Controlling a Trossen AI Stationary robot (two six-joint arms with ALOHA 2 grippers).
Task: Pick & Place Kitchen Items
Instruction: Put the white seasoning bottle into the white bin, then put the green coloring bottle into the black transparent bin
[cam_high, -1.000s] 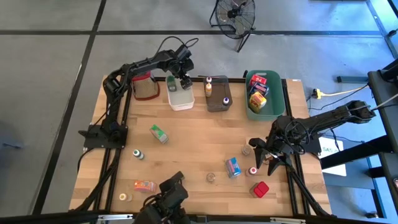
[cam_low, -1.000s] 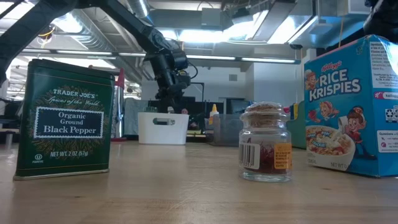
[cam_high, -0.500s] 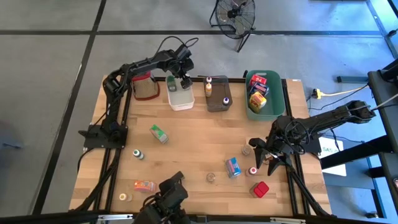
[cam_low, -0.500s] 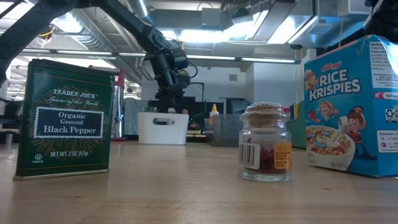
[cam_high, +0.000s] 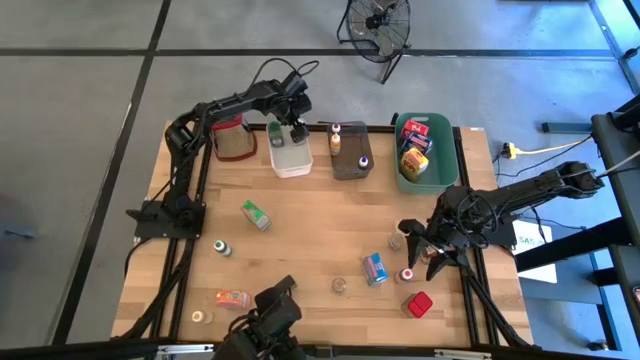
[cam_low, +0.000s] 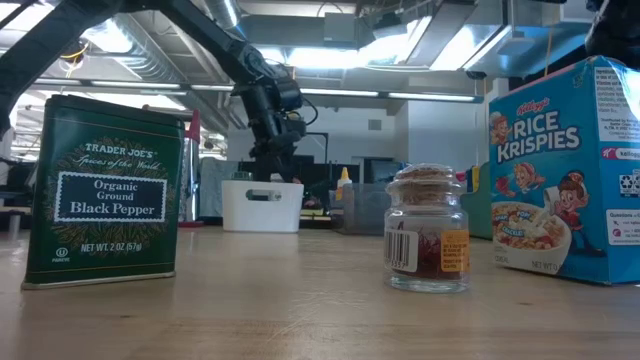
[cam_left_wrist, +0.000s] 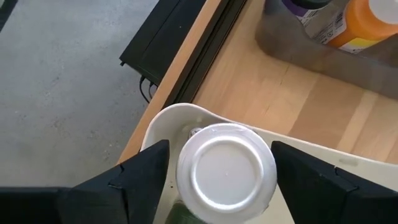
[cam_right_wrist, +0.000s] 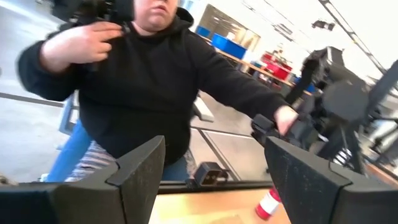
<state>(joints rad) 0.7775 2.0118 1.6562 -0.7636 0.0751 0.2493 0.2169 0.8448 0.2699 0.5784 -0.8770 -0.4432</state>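
Note:
My left gripper (cam_high: 294, 131) (cam_left_wrist: 221, 163) is open over the white tub (cam_high: 290, 158) at the table's far edge. Its fingers stand on either side of a white-capped jar (cam_left_wrist: 225, 175) that sits in the tub; whether they touch the cap I cannot tell. My right gripper (cam_high: 418, 240) (cam_right_wrist: 214, 171) is open near the table's right edge, beside a small jar (cam_high: 397, 241) and a red-capped bottle (cam_high: 407, 274), with nothing between its fingers. Loose on the table lie a blue box (cam_high: 374, 267), a red tin (cam_high: 419, 303), a green box (cam_high: 255, 214) and a green-capped bottle (cam_high: 221, 247).
A grey tub (cam_high: 350, 160) holds a yellow bottle (cam_high: 335, 138) and a purple-capped one (cam_high: 363, 161). A green tub (cam_high: 430, 170) holds small boxes. The red-trimmed mesh bag stands left of the white tub. A person in a black hoodie (cam_right_wrist: 155, 74) is beyond the table.

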